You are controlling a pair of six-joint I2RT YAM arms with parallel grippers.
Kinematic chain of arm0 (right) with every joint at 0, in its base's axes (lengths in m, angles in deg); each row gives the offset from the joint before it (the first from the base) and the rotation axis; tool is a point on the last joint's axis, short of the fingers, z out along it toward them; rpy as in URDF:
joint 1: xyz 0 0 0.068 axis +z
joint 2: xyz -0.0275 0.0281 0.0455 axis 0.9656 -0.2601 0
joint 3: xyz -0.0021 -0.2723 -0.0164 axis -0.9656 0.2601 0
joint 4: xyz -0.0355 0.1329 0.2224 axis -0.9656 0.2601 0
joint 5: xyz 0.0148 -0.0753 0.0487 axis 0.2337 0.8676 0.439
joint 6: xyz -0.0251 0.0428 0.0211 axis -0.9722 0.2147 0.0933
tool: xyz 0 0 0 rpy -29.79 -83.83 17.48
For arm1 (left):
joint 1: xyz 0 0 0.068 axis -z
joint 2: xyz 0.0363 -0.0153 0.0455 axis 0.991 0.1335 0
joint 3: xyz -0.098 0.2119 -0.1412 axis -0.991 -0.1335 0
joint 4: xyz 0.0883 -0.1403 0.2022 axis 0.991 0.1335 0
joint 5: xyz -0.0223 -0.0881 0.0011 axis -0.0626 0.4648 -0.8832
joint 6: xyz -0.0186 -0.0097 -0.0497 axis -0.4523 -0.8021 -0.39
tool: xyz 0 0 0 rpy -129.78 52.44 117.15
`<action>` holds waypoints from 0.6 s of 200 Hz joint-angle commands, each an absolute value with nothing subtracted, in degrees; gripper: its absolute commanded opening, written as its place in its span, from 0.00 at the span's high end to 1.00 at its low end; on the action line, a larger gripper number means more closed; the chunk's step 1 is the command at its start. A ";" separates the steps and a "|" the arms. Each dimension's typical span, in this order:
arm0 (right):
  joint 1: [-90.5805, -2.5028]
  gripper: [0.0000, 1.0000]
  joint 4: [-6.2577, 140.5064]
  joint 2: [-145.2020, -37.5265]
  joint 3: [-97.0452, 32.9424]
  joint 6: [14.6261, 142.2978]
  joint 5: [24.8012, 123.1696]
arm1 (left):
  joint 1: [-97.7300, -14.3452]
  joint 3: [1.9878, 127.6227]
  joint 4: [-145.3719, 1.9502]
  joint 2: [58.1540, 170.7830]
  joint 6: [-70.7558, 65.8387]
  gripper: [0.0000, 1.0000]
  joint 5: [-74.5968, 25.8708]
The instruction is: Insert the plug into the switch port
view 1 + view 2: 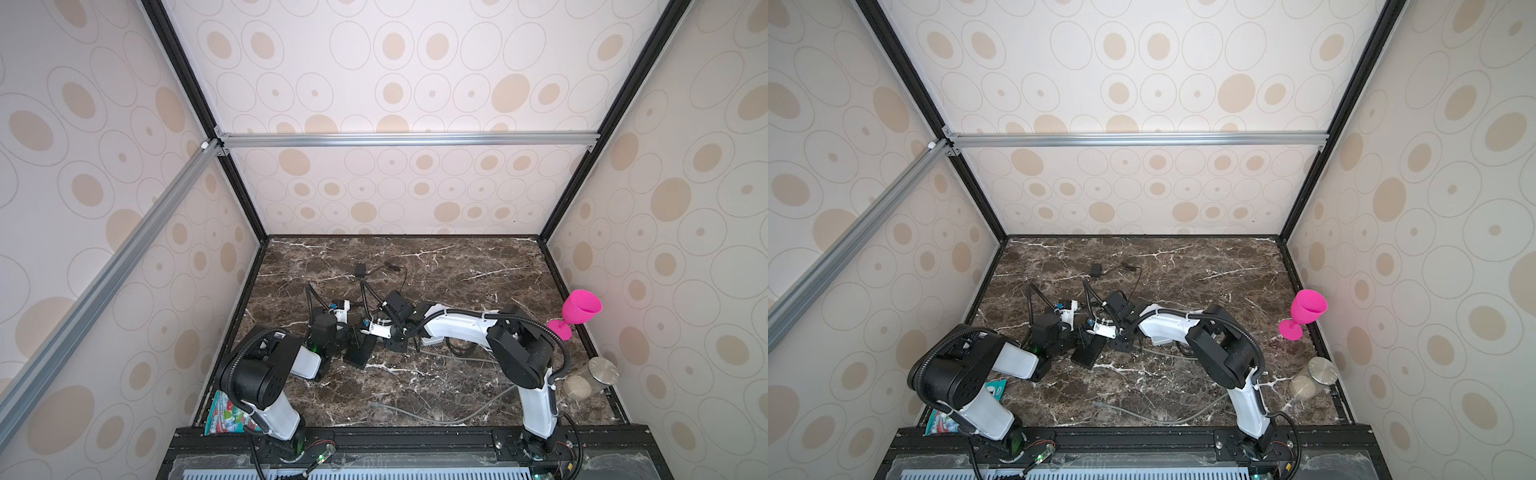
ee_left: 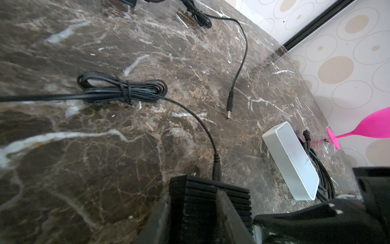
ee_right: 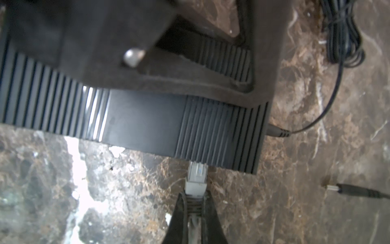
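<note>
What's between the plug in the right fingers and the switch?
Nothing. In the right wrist view the plug, held by the right fingers, has its tip right at the switch edge. Whether it has entered a port cannot be told.

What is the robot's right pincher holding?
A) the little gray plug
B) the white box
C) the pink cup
A: the right gripper is shut on the gray plug, whose tip points at the side of the black switch.
</note>
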State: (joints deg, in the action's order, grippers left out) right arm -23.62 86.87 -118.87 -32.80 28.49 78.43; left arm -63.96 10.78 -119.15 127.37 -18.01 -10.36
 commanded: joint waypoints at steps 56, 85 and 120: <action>-20.78 1.00 59.39 -112.46 -26.04 24.09 74.45 | -61.31 9.33 -108.62 128.92 -16.70 0.65 -1.04; -24.46 1.00 66.10 -116.11 -33.73 32.09 72.76 | -61.29 9.33 -108.62 128.92 -16.54 0.65 -1.04; -24.49 1.00 65.61 -113.71 -34.34 35.46 66.97 | -61.06 9.59 -108.54 129.09 -16.27 0.65 -0.70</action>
State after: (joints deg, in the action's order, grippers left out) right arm -25.06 81.47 -116.62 -28.84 31.83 74.78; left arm -63.96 10.98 -119.04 127.31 -17.62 -10.38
